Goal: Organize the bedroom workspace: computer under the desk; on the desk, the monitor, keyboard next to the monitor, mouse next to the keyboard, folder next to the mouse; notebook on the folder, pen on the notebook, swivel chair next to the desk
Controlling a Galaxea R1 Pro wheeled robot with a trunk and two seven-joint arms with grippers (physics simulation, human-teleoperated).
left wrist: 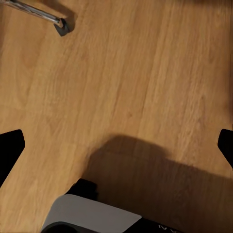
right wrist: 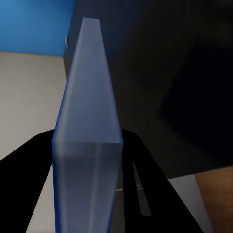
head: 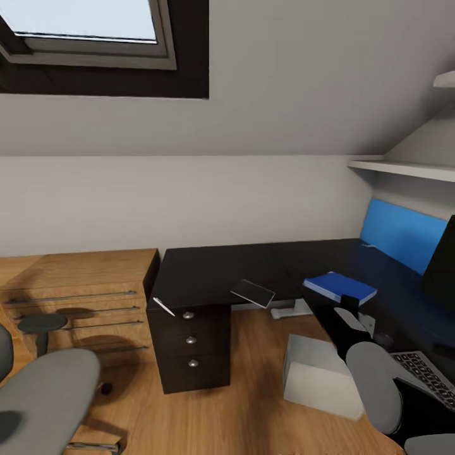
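At the far left sits the swivel chair point(head: 47, 395), grey seat low in my head view, standing well apart from the counter point(head: 215, 272). My left gripper point(left wrist: 116, 145) hangs over bare wooden floor point(left wrist: 121, 63) — fingertips spread wide at either edge of the wrist view, nothing between them. On the counter's near corner lies a thin white pen point(head: 163, 306), and just right of it a small dark notebook point(head: 253, 292) overhanging the front edge. Below and further right the computer point(head: 319, 376) stands on the floor, under the counter's edge. Then the folder point(head: 340, 287): bright blue, just above the glossy top, and my right gripper point(right wrist: 87, 145) is clenched on its near edge — the right wrist view looks straight down its length, long axis running away from me toward the blue back panel point(head: 395, 234). The keyboard point(head: 426, 376) lies at my right, the monitor point(head: 442, 265) behind it. I judge the folder wants setting down flat beside the keyboard; the right arm already has it.
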